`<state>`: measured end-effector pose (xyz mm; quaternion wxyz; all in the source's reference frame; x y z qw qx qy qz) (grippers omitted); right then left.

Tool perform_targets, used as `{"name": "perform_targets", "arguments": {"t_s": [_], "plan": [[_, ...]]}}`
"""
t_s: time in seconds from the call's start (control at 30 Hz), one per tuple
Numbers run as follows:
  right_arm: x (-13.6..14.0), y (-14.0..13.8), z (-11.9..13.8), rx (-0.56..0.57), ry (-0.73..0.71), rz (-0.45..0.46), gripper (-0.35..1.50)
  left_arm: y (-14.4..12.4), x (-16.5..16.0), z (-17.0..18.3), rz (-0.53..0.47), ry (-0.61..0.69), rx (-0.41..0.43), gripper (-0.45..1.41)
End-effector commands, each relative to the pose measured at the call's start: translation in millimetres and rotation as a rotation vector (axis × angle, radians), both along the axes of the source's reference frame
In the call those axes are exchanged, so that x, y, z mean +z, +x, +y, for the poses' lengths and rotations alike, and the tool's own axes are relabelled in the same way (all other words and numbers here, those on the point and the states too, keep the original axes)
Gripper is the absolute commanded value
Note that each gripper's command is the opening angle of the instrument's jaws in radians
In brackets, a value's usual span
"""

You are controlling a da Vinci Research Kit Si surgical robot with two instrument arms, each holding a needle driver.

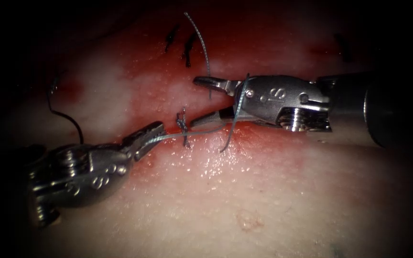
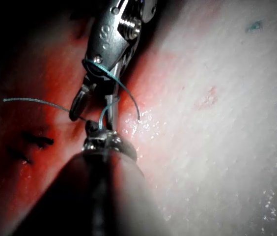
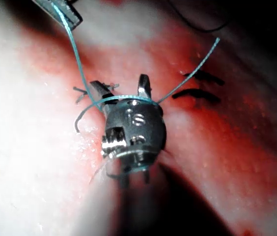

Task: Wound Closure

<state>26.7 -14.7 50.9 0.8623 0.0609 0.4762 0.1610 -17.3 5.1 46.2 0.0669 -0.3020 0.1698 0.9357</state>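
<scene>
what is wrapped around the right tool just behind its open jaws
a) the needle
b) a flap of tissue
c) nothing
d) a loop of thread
d: a loop of thread runs around the right tool behind its open jaws, and the left tool holds a strand of that thread coming from the knot.

tissue (image 1: 273, 191): we see pale pink, glistening
fluid (image 1: 144, 91): red
thread (image 1: 201, 131): teal-grey
tools (image 1: 206, 102): silver metal
stitches (image 1: 187, 48): dark

Left tool (image 1: 150, 134) clamped, right tool (image 1: 201, 102) agape
</scene>
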Motion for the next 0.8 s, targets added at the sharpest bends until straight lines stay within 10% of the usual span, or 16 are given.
{"name": "perform_targets", "arguments": {"t_s": [0.03, 0.5, 0.8], "plan": [[0.7, 0.8, -0.6, -0.014, 0.006, 0.007, 0.98, -0.5, 0.6, 0.1, -0.004, 0.002, 0.003, -0.45], [0.6, 1.2, -3.0, -0.156, 0.104, 0.199, 0.86, -1.6, 2.3, 5.8, -0.116, 0.046, 0.145, -0.45], [0.7, 1.1, -3.4, -0.151, 0.22, 0.489, 0.82, -2.7, 6.6, 7.6, -0.128, 0.074, 0.218, -0.45]]}}
